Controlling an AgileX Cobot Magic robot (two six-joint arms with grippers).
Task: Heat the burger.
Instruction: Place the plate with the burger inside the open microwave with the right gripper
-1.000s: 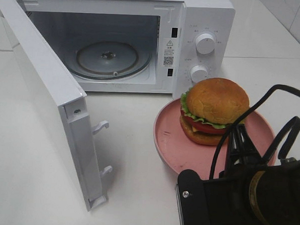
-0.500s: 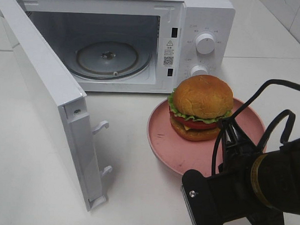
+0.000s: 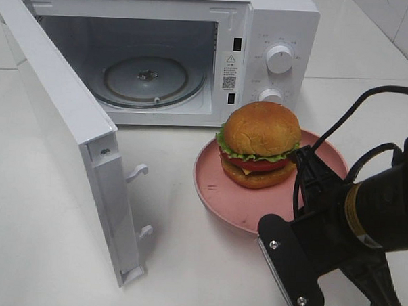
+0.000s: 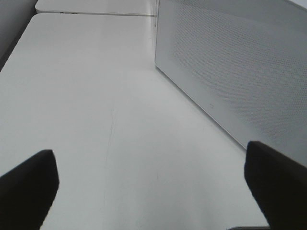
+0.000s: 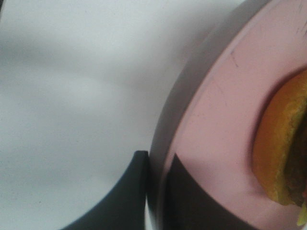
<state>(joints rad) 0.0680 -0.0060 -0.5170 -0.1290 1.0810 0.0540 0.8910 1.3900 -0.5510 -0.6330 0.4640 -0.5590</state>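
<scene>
Exterior high: plate (image 3: 212, 194) (in right gripper (image 5: 157, 163)) carries burger (image 3: 260, 143) leftward.

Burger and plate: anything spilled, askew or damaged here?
Nothing stands out. The burger sits upright and intact on the pink plate, whose rim the right gripper pinches. The microwave door is open, and the glass turntable lies flat inside.

Finished in matt black across the right arm (image 3: 391, 202). Fitted with a brass-coloured band (image 3: 352, 215) around the round wrist barrel. Routed with thin black cables (image 3: 400, 88) in loops. Capped by a flat black bracket (image 3: 284, 265) with rounded corners and one ribbed grey edge, fastened by two bright screws (image 3: 274, 245). Tipped on the left gripper (image 4: 152, 189) with dark, blunt fingers (image 4: 29, 189).
</scene>
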